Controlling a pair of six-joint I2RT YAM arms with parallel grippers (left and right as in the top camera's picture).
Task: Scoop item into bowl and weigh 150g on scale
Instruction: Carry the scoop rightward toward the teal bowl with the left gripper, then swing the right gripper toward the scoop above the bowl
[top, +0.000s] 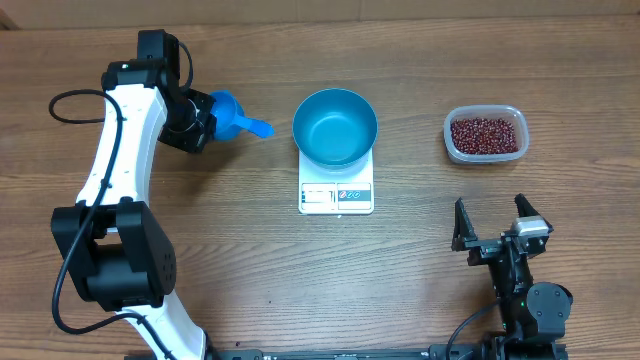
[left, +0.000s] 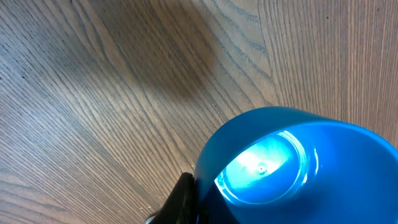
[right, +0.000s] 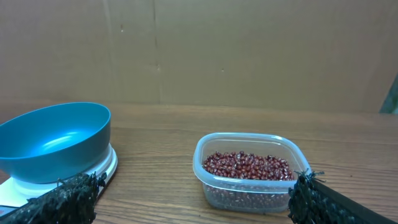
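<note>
In the clamped left gripper, an empty blue scoop is being held, scooping not yet begun; beans are being kept in a tub well to its right, past the bowl on the scale, where a reach seems needed next; right gripper spread

Your left arm reaches from the near-left base toward the far left. Your left gripper is turned right and clamped on the blue scoop. Your right arm sits folded near right, with your right gripper spread wide and holding nothing.
</note>
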